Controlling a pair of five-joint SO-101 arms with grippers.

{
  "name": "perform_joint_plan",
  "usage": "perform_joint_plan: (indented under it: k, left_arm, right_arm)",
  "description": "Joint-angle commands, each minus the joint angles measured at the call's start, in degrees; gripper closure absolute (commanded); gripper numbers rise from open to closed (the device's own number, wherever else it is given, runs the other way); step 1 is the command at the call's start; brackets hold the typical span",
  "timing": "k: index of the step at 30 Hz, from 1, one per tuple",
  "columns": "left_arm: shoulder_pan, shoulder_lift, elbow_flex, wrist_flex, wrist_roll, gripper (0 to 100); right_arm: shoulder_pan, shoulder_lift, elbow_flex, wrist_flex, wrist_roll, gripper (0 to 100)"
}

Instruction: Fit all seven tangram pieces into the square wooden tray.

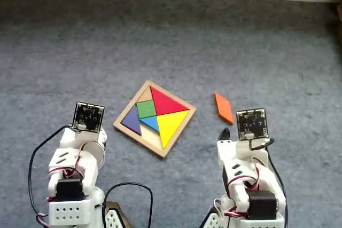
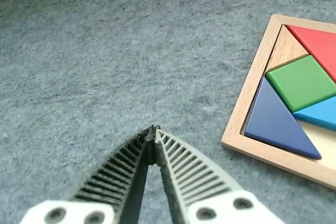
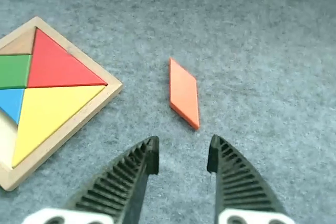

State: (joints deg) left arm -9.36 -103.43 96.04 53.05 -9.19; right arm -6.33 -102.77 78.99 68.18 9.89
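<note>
The square wooden tray (image 1: pixel 183 125) lies turned like a diamond at the table's middle. It holds a red triangle (image 1: pixel 164 102), a yellow triangle (image 1: pixel 170 124), a green square (image 1: pixel 145 109), a blue triangle, a purple triangle and a wood-coloured triangle. An orange parallelogram (image 1: pixel 223 108) lies on the carpet to the tray's right, also seen as the orange parallelogram (image 3: pixel 184 93) just ahead of my open right gripper (image 3: pixel 182 156). My left gripper (image 2: pixel 154 131) is shut and holds nothing, over bare carpet left of the tray (image 2: pixel 242 114).
Grey carpet (image 1: pixel 171 41) covers the table. Both arm bases stand at the near edge, with cables beside them. A wood-coloured triangle lies in the tray at its top corner (image 1: pixel 143 95), and bare wood shows at its lower edge (image 1: pixel 155 138).
</note>
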Motion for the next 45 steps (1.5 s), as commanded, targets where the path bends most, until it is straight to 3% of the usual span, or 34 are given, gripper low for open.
perform_joint_plan:
  k: [1, 16, 21, 27, 33, 45]
  left_arm:
    - [-0.48, -0.4, 1.1, 0.44, -0.62, 99]
    - [-0.66, -0.31, 1.1, 0.44, -0.62, 99]
    - [-0.66, -0.31, 1.1, 0.44, -0.62, 99]
    - [-0.66, -0.31, 1.1, 0.44, -0.62, 99]
    - [-0.57, -0.31, 1.1, 0.44, -0.62, 99]
    - [-0.57, -0.31, 1.1, 0.44, -0.62, 99]
  right_arm:
    - [-1.98, 5.32, -3.74, -0.4, 0.44, 82.9]
    - [-2.24, 62.55, -34.59, -5.67, 0.0, 82.8]
    - [-2.24, 76.88, -39.25, -14.37, -5.8, 82.7]
    - [-2.59, 90.51, -44.79, -17.36, -6.68, 82.0]
    - [-2.15, 103.08, -52.18, -17.19, -6.68, 69.3]
    - [-1.36, 115.38, -60.26, -17.19, -6.68, 70.7]
